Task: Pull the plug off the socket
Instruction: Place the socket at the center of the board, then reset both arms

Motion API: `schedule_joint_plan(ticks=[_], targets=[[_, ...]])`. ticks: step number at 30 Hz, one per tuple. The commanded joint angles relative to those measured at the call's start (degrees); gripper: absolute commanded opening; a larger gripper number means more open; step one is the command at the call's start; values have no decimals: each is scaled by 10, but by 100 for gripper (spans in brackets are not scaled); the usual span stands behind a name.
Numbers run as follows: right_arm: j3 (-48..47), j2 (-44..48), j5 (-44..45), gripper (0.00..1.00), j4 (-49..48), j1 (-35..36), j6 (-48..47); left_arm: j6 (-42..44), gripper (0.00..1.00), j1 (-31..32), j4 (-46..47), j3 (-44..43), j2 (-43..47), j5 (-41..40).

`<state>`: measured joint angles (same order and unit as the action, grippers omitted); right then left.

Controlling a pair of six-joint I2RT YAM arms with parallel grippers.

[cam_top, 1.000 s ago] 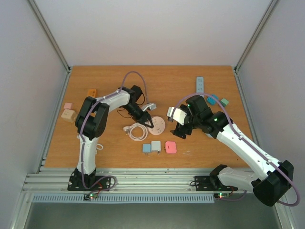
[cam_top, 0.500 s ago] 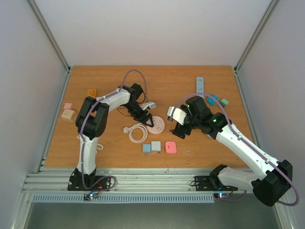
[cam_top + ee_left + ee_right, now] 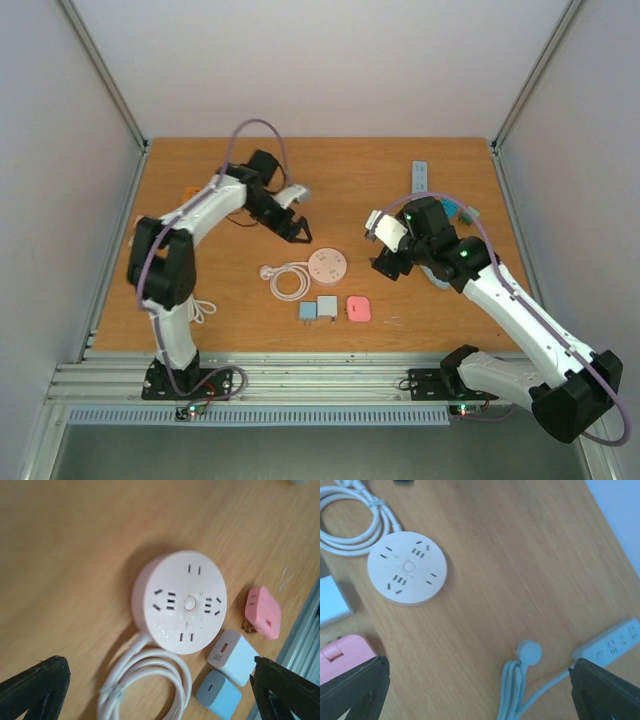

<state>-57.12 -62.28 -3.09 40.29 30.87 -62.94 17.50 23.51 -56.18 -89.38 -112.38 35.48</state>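
- Left gripper (image 3: 297, 233), jaws now spread wide and empty, has backed away from the round socket (image 3: 327, 266).
- Pink plug (image 3: 359, 309) lies loose near the socket.
- Right gripper (image 3: 388, 268) stays wide open, empty.

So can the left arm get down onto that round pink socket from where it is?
Probably yes: the left gripper hangs open close by the round socket, with nothing between them and its top bare.
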Motion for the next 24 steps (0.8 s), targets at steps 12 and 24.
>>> schedule_joint_plan(ticks=[12, 24], targets=[[-68, 211, 60, 99, 131, -108, 207, -23, 99, -124, 132, 210, 467, -91], [-52, 324, 68, 98, 214, -121, 255, -23, 100, -127, 81, 358, 779, -194]])
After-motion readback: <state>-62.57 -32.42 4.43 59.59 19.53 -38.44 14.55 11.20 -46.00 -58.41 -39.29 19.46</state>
